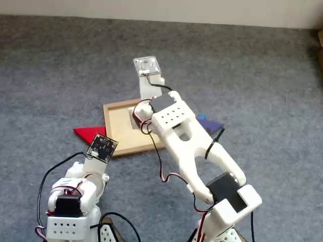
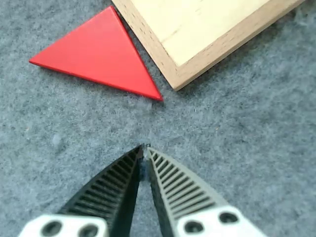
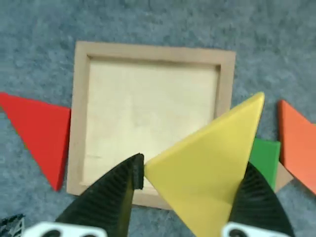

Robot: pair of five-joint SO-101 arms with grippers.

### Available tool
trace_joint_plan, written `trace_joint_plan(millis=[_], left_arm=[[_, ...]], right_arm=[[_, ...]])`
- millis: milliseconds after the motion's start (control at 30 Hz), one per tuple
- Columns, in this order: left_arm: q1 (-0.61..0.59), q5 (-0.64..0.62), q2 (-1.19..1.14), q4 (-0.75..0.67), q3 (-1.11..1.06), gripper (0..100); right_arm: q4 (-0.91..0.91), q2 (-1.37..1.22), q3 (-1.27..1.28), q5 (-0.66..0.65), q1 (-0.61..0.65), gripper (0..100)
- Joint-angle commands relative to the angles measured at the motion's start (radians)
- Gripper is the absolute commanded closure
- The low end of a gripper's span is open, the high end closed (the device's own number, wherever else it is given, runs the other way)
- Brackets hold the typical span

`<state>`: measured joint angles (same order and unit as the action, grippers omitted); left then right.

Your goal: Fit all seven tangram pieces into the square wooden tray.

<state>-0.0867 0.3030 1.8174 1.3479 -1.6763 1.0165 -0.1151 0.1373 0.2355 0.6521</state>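
- Right gripper (image 3: 192,170): clenched on the yellow triangle (image 3: 207,177), with one finger against each side of the piece.
- Yellow triangle: held clear of the felt (image 1: 252,65). In the right wrist view it covers part of the tray's rim near one corner.
- Tray (image 3: 79,123): lies flat on the felt, with bare wood showing inside the rim.
- Red triangle (image 2: 98,54): flat on the felt outside the tray, just beside one side. One tip is near a tray corner.
- Green piece (image 3: 265,157) and orange piece (image 3: 296,143): on the felt at the tray's opposite side. The green piece is partly behind the yellow triangle.
- Purple piece (image 1: 212,125): beside the tray, partly hidden by the right arm.
- Left gripper (image 2: 144,148): fingers pressed together with nothing between them, over bare felt near the red triangle's tip.
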Motion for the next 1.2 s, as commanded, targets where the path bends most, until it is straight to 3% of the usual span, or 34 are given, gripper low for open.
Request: trace_joint_plan(millis=[0, 467, 700, 833, 1067, 1167], left_arm=[[0.007, 0.002, -0.008, 0.005, -0.019, 99], [0.007, 0.002, -0.008, 0.005, -0.019, 99], [0.007, 0.002, -0.008, 0.005, -0.019, 99], [0.007, 0.002, -0.008, 0.005, -0.019, 99], [0.007, 0.002, -0.008, 0.005, -0.019, 99], [0.007, 0.002, -0.008, 0.005, -0.019, 99]], right_arm=[[-0.030, -0.062, -0.059, -0.011, 0.021, 77.4], [-0.036, -0.255, -0.229, -0.011, 0.022, 76.6], [-0.036, -0.291, -0.236, -0.011, 0.022, 63.0], [-0.031, -0.272, -0.245, -0.044, 0.022, 63.0], [0.199, -0.067, -0.248, -0.095, 0.021, 63.4], [0.220, 0.001, -0.229, -0.095, 0.015, 71.0]])
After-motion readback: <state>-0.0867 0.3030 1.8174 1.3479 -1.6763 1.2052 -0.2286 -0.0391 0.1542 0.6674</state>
